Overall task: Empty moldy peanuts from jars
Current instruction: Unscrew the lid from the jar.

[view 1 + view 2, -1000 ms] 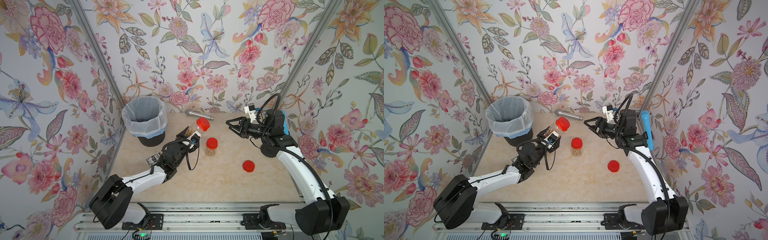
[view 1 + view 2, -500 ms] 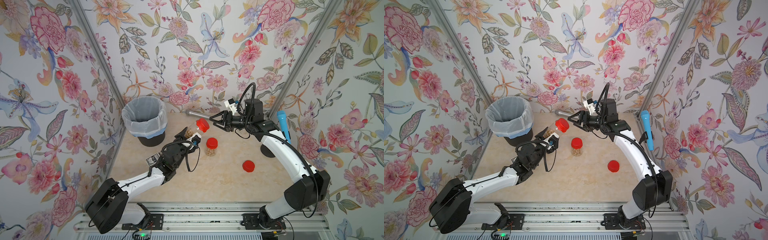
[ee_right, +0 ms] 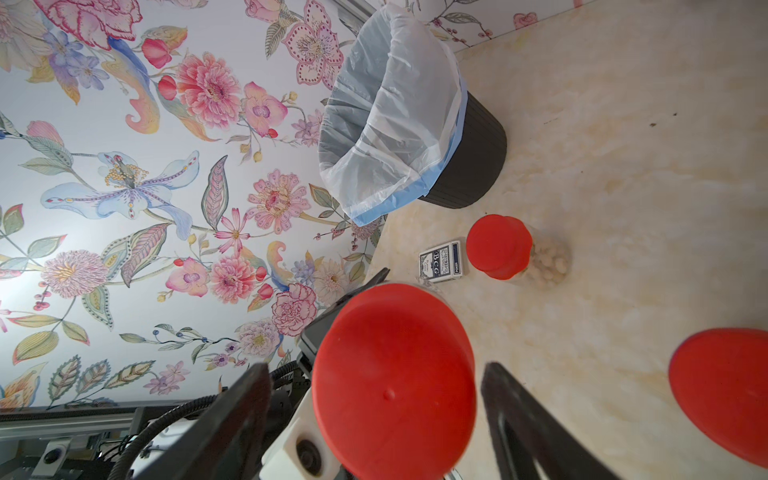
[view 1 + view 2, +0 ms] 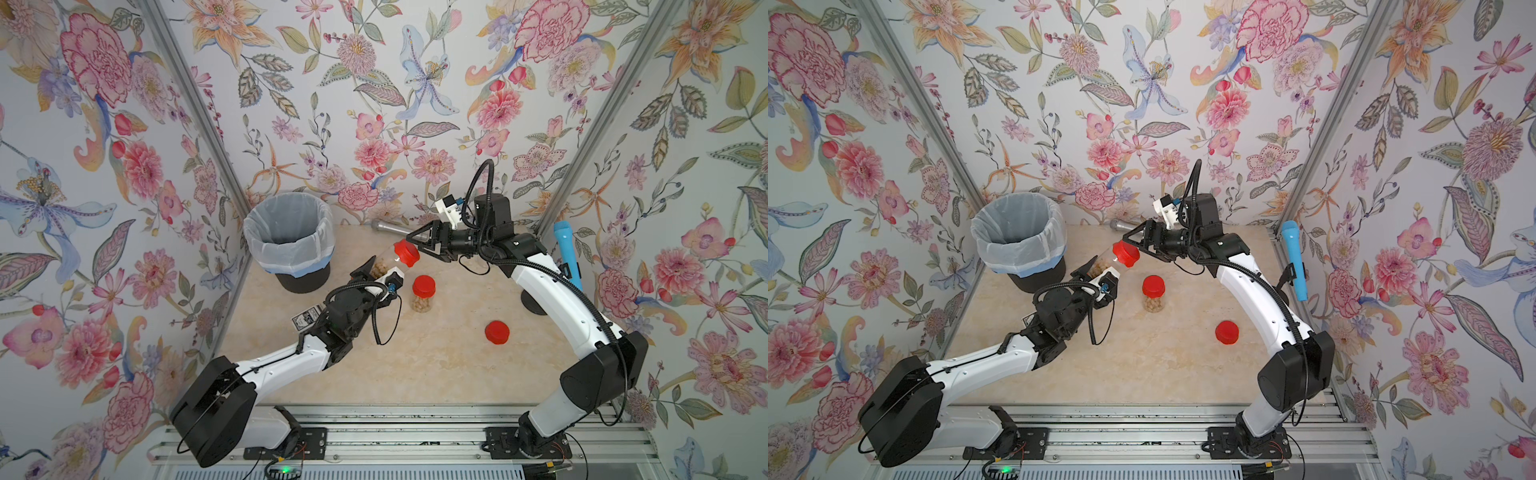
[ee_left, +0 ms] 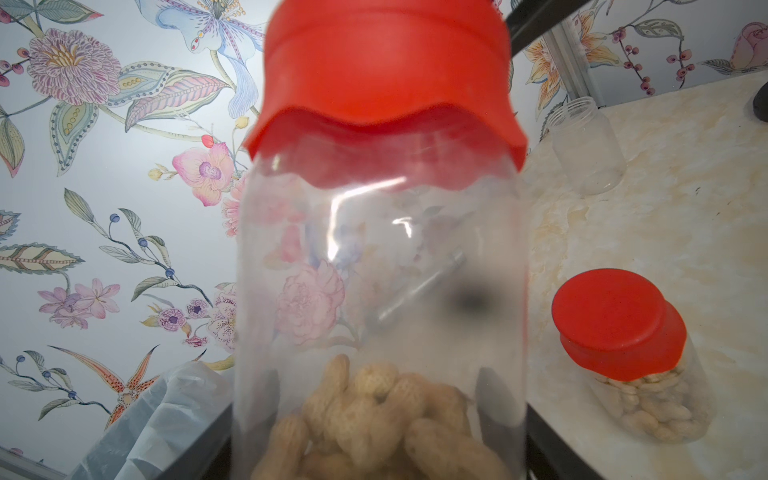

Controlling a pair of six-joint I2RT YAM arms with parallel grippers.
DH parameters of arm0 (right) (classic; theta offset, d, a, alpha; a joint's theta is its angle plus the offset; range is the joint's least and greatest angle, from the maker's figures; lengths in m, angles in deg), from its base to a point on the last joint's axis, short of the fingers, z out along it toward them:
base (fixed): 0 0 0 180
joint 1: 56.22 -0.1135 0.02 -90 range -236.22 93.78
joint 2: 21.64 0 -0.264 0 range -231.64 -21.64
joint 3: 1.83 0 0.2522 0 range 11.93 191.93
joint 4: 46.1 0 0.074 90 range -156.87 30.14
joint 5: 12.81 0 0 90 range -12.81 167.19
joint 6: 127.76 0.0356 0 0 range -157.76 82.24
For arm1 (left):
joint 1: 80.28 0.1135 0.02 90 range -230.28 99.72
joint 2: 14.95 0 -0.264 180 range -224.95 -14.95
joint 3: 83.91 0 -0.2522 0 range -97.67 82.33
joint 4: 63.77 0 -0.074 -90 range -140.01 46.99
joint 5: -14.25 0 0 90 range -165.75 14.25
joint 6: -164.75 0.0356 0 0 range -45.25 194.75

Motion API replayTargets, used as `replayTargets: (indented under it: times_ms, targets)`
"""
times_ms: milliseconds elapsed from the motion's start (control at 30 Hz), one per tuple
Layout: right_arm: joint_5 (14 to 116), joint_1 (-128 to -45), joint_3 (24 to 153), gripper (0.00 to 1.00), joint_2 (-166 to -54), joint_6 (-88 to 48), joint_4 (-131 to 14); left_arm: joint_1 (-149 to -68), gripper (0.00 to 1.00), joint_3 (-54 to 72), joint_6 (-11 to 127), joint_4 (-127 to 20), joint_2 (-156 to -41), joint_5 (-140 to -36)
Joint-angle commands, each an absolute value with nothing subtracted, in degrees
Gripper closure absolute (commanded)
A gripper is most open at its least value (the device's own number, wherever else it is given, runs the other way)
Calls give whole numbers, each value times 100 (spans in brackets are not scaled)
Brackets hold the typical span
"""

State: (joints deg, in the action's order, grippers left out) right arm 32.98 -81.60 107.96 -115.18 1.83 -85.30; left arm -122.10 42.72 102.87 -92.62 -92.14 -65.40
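Within the last second the right jaws had swung in and spread wide, so they straddled the red lid (image 3: 392, 386) of the tilted jar (image 4: 383, 262) without pinching it; unscrewing looked next. The left jaws gripped that jar low down, above the counter (image 4: 436, 365) near the lined bin (image 4: 303, 280), with moldy peanuts (image 5: 374, 415) heaped inside. 1 capped jar (image 4: 423, 297) of peanuts stood close by; 1 empty jar (image 5: 586, 149) and 1 loose lid (image 4: 496, 331) sat apart.

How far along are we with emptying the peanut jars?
Done: one empty jar stands uncapped, a loose lid lies on the table. In hand: left gripper holds a capped jar of peanuts; right gripper, open, flanks its lid. Left: uncap, dump in bin, then the standing full jar.
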Motion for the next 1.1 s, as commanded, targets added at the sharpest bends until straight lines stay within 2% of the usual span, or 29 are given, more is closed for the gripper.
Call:
replayTargets:
  times_ms: [0,1067]
  targets:
    - [3465,-8234,11001,17,-11585,-98,-8779,-12268,54,4199,10373,-9431,-9215,-6511]
    - [3675,-8471,11107,20,-11872,-498,-8966,-12282,54,4120,10348,-9422,-9352,-6581]
